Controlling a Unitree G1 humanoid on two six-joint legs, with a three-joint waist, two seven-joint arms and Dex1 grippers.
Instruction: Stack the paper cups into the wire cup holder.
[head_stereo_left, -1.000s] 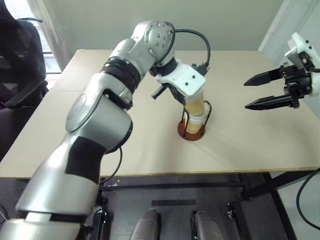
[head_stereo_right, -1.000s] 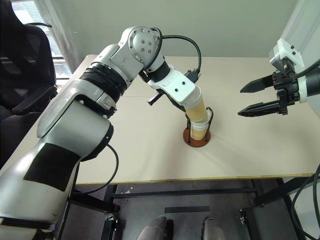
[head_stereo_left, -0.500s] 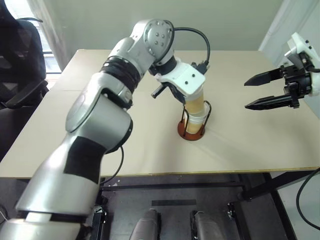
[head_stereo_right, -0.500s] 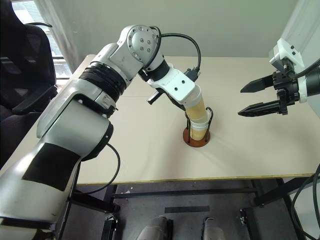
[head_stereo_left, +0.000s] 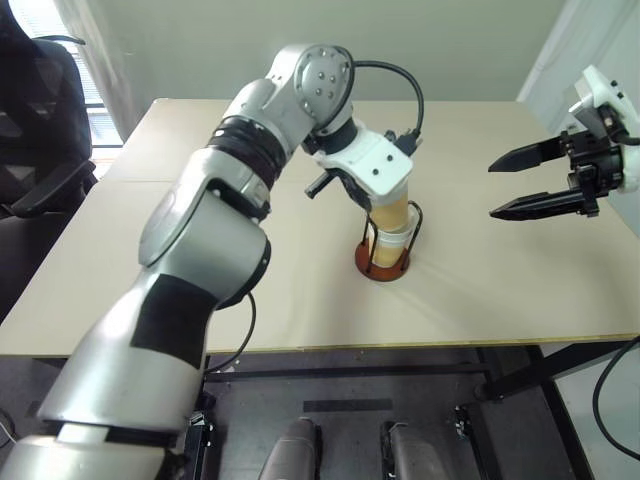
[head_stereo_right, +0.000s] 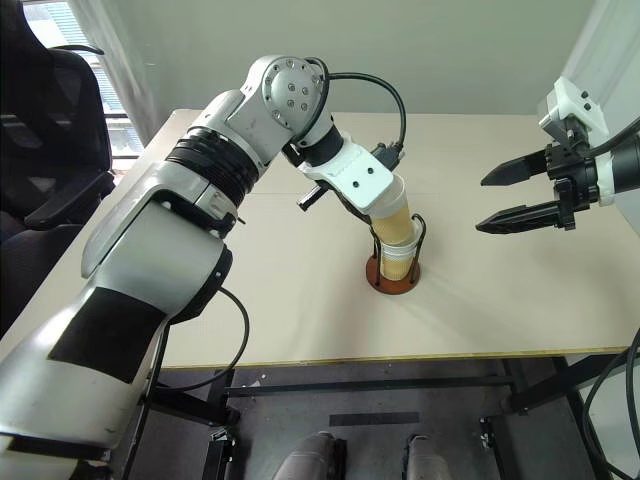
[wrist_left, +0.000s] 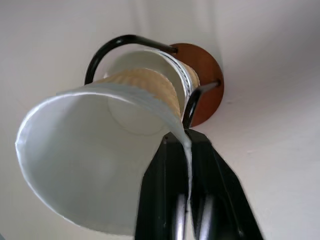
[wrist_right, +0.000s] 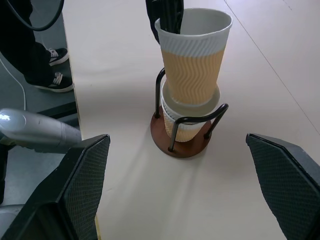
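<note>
the step in hand looks like letting go of the top paper cup, which already sits nested in the cups below it inside the wire cup holder near the middle of the worktop. the left hand pinches that cup's rim, one black finger inside the white wall and one outside; the fingers look close together on the rim, and whether they have begun to slacken i cannot tell. to do this well, i judge the fingers should part just enough to free the rim, then lift straight up along the cup's axis, since the top cup stands tall above the wire loops and leans a little toward the arm, so any sideways drag could tip the stack or pull the holder's reddish-brown base across the worktop. a light downward seat before letting go would help the cup settle squarely. the nested cup beneath shows its white rim just under the top cup's tan sleeve, held between the black wire loops. the right hand hangs well apart to the right of the holder, above the worktop, its two fingers spread wide and holding nothing, pointing toward the stack.
</note>
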